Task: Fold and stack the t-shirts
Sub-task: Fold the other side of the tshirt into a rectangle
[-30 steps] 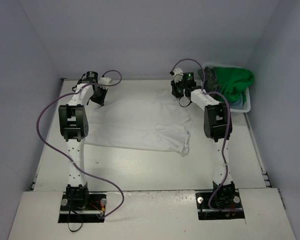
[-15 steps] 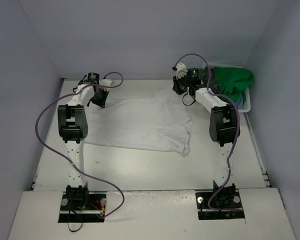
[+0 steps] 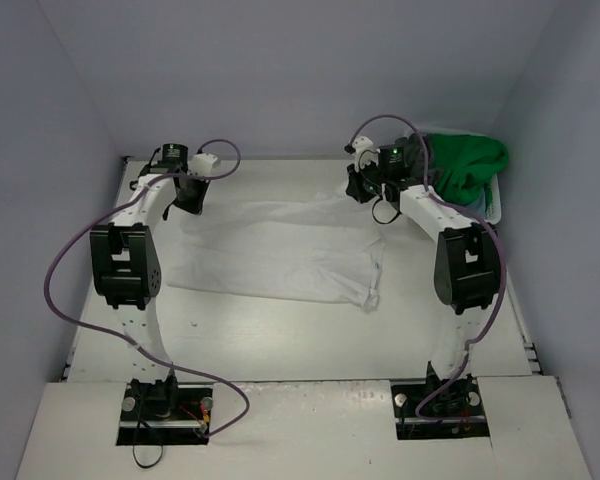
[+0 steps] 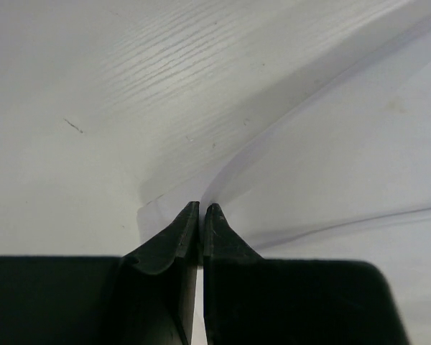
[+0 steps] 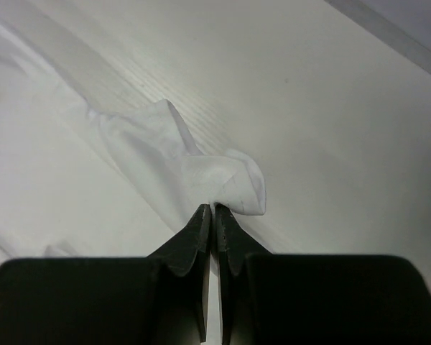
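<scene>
Near edge, 7 and 5 o'clock: both arm bases bolted on a pale board, purple cables [image 3: 75, 255] looping up from them. Beyond that, a bare strip of white wood-grain bench [image 3: 280, 340].

Bench centre: white t-shirt [image 3: 280, 250] spread mostly flat, its near hem running 9 to 3 o'clock and a sleeve or corner folded down at 4 o'clock.

Left arm [image 3: 125, 265] reaches out to 11 o'clock. Left jaws are pressed fully together on the shirt's far-left edge; the left wrist view shows a thin fold of cloth [image 4: 287, 144] running into the tips.

Right arm [image 3: 467, 265] reaches to 1 o'clock. Right jaws are closed tight, pinching a bunched white corner [image 5: 223, 176] well off the bench.

Far right corner, 2 o'clock: white laundry basket [image 3: 496, 208] holding a bright green shirt [image 3: 470, 160] heaped on top, with a dark grey shirt [image 3: 420, 155] on its left side.

Plain pale lavender walls [image 3: 280, 70] close the bench in on the left, far and right sides.
</scene>
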### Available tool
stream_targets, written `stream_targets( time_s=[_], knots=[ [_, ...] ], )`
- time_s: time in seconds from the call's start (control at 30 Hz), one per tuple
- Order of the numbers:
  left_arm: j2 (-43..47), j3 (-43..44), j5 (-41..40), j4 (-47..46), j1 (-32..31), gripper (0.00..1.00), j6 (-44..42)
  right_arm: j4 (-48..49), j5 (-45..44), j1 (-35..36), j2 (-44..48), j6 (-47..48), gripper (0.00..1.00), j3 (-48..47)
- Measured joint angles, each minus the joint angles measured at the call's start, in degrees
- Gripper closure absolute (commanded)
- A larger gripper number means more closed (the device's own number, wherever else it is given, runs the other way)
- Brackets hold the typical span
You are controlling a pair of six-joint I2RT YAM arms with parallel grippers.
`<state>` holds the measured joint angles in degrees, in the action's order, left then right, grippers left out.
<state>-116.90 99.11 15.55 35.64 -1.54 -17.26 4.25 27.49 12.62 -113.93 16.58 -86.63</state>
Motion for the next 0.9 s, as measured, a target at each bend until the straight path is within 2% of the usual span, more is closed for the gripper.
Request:
stream_targets(
  time_s=[0.5,0.9],
  knots=[
    [11.0,-14.9,0.8,-1.1,0.0,1.00,-1.2,-6.8,0.5,6.3,14.3,3.0,1.00,9.1],
    [16.3,-21.6,1.1,-0.4,0.0,1.00,-3.4,-17.7,0.8,10.8,22.0,6.6,1.00,11.8]
  ],
)
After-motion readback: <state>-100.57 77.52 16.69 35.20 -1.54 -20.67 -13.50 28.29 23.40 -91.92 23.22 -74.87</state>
